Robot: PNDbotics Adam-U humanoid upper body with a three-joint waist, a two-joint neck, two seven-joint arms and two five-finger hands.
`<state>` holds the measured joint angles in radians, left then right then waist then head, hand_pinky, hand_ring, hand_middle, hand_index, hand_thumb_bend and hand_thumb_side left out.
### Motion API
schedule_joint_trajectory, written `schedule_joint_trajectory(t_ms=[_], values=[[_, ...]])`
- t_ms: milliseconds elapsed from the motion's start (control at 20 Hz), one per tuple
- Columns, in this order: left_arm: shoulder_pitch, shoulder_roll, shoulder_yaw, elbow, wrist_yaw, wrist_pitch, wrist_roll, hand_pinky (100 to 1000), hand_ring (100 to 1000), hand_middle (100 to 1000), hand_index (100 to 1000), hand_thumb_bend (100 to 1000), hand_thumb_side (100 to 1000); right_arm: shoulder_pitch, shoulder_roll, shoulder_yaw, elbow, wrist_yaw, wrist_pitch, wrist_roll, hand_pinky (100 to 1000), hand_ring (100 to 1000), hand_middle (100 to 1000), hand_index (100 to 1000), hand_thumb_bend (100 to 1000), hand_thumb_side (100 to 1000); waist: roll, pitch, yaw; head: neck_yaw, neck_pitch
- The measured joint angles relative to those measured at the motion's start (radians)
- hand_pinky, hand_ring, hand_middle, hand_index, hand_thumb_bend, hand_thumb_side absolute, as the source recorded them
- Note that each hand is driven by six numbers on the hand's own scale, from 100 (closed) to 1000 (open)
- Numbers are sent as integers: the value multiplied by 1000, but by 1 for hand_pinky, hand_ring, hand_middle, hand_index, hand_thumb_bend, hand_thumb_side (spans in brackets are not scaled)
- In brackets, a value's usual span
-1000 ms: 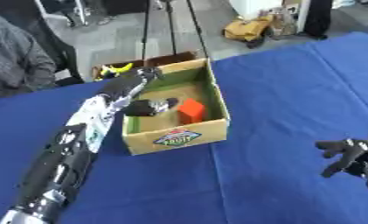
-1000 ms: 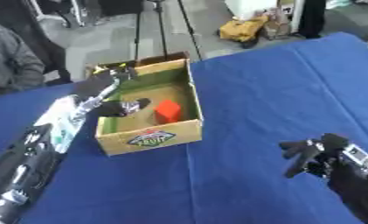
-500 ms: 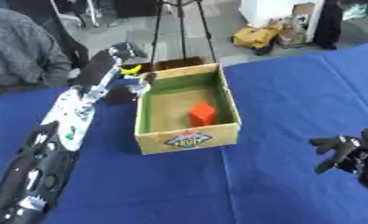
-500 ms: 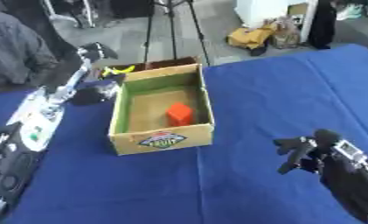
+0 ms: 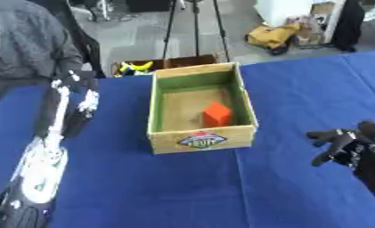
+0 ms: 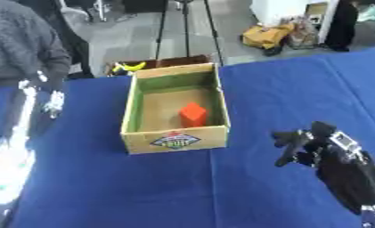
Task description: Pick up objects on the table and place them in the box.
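Observation:
A cardboard box (image 5: 202, 139) with green inner walls stands on the blue table, a printed label on its near wall. Inside it an orange block (image 5: 216, 113) stands upright toward the right wall; nothing else shows in the box. My left hand (image 5: 75, 95) hovers over the cloth to the left of the box, clear of its wall, fingers relaxed and holding nothing. My right hand (image 6: 303, 143) hangs low at the right, well apart from the box, fingers spread and empty.
The blue cloth (image 5: 182, 187) covers the whole table. A person in a grey sweater (image 5: 26, 49) stands at the far left edge. Beyond the table's far edge are a tripod (image 5: 194, 26), a brown carton with yellow items (image 5: 143, 67) and floor clutter.
My left hand has come out of the box and drawn back to its left, over the cloth. The camera has shifted too. The right hand has barely moved.

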<state>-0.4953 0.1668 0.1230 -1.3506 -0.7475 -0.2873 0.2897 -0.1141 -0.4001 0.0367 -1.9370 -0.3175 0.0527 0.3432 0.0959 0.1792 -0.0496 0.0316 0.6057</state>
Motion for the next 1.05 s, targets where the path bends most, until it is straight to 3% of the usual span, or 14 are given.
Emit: schedule_joint_trajectory(t_ms=[400, 700, 850, 1050], values=[[181, -28, -47, -66, 114, -42, 106, 578, 618, 645, 762, 259, 1000, 0, 0, 0, -3, -11, 0, -1, 601, 899, 621, 546, 100, 1000, -9, -5, -5, -2, 1], [322, -31, -96, -163, 215, -65, 127, 575, 614, 639, 756, 258, 1000, 1, 0, 1, -5, -17, 0, -1, 600, 899, 621, 546, 100, 1000, -12, -16, -10, 2, 9], [352, -6, -107, -230, 446, -62, 73, 575, 613, 639, 755, 258, 1000, 1, 0, 1, -5, -19, 1, 0, 600, 898, 621, 546, 100, 1000, -12, -18, -11, 2, 9], [357, 45, -76, -293, 760, -45, -62, 575, 613, 638, 755, 256, 1000, 4, 0, 1, -5, -19, 0, 0, 600, 899, 621, 546, 100, 1000, -13, -18, -6, 2, 9]])
